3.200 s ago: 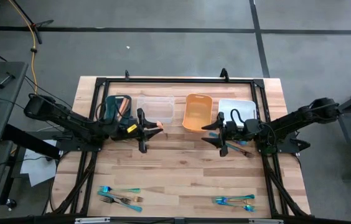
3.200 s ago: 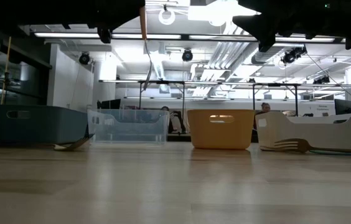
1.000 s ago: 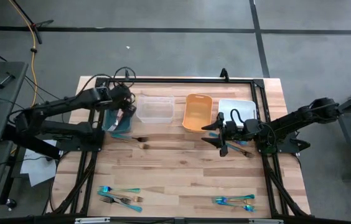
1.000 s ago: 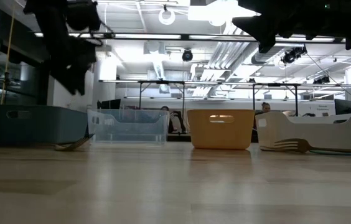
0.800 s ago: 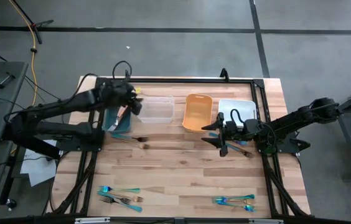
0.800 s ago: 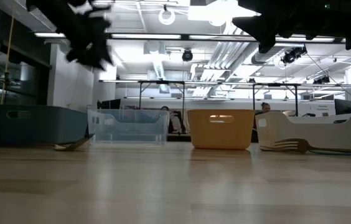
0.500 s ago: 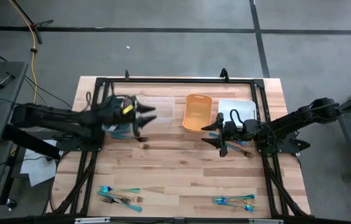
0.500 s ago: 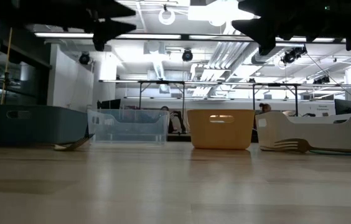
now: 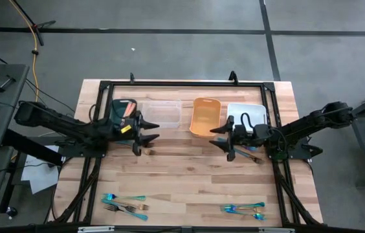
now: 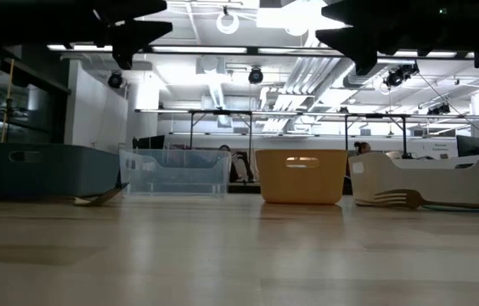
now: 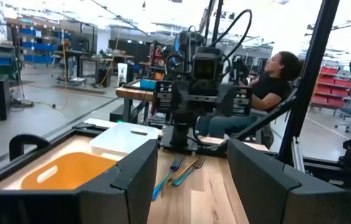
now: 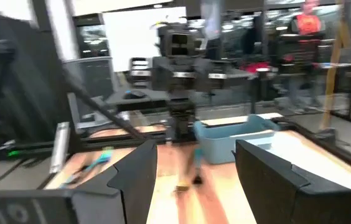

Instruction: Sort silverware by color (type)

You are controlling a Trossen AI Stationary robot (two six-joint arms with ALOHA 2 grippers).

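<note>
My left gripper point(image 9: 151, 131) hovers open above the table, level, just near of the teal bin point(image 9: 119, 107) and clear bin point(image 9: 163, 114). A salmon-orange utensil point(image 9: 129, 109) lies in the teal bin. A gold fork point(image 9: 145, 150) lies on the wood beneath the left gripper. My right gripper point(image 9: 216, 138) hangs open and level in front of the orange bin point(image 9: 205, 117) and white bin point(image 9: 247, 114), with forks point(image 9: 251, 155) on the table under its wrist. More silverware lies in two clusters point(image 9: 125, 203) point(image 9: 243, 208) near the front edge.
The four bins stand in a row along the far side. A black frame point(image 9: 182, 84) borders the table. The left wrist view shows the orange bin point(image 11: 63, 172), the white bin point(image 11: 124, 138), two forks point(image 11: 179, 170), the right arm and a seated person point(image 11: 276, 82) beyond.
My left gripper has drawn back from over the teal bin toward the table's near side and middle. It has tipped up from pointing down to level, and now points toward the table's right edge. Its fingers have opened. The right arm has kept still.
</note>
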